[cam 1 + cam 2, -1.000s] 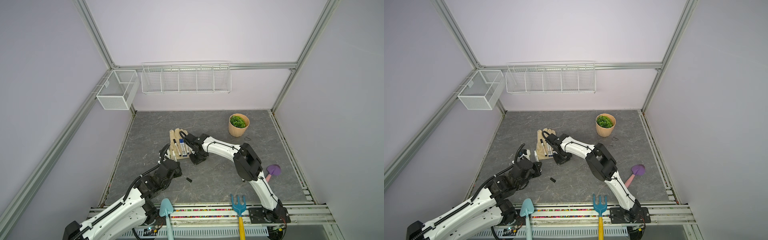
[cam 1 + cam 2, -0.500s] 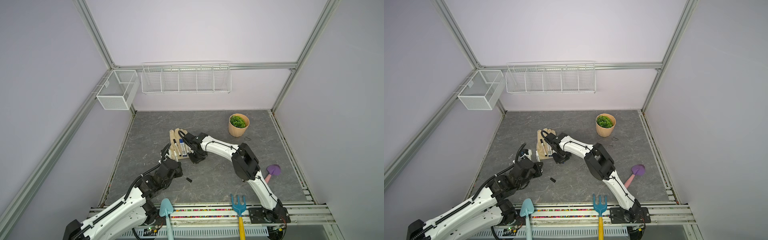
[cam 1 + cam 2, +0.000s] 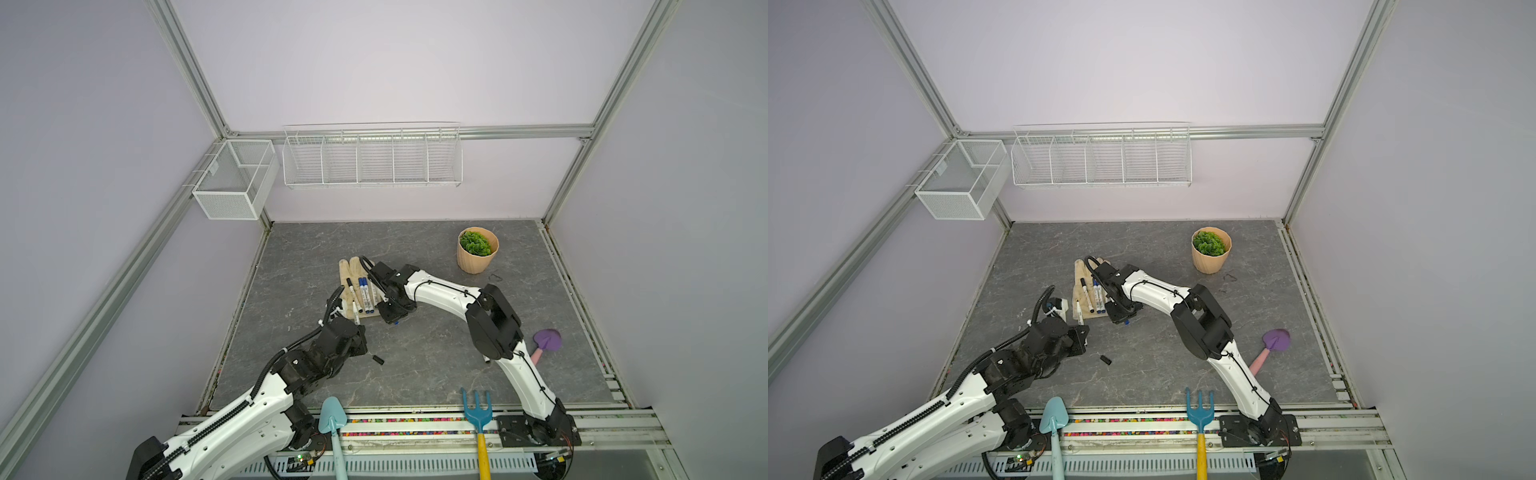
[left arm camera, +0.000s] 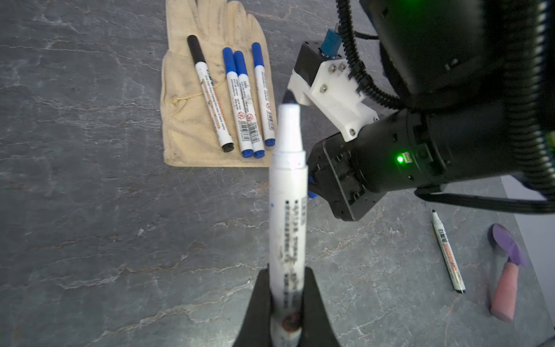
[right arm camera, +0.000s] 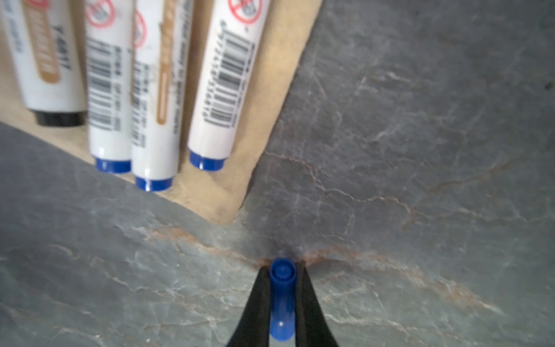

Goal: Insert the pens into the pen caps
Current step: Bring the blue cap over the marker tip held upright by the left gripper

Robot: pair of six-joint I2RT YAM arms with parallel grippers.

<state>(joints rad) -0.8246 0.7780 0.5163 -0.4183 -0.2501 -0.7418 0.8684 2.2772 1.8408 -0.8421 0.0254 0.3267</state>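
My left gripper (image 4: 286,272) is shut on an uncapped white pen (image 4: 287,186), whose dark tip points toward the glove. My right gripper (image 5: 282,270) is shut on a blue pen cap (image 5: 282,288), low over the table just off the glove's (image 5: 270,90) corner. Several capped pens lie side by side on the glove (image 4: 186,126): one black-capped (image 4: 210,93), the others blue-capped (image 4: 243,99). Another uncapped pen (image 4: 448,251) lies on the table near the purple trowel. A loose black cap (image 3: 377,360) lies right of my left gripper (image 3: 353,326). In both top views my right gripper (image 3: 392,320) is at the glove's near right corner.
A potted plant (image 3: 477,250) stands at the back right. A purple trowel (image 3: 546,343) lies at the right. A teal trowel (image 3: 332,419) and a blue rake (image 3: 477,409) rest at the front edge. One wire basket hangs on the back wall, another on the left wall.
My right gripper has closed its jaws on the blue cap beside the glove. The left arm and its pen have moved slightly right.
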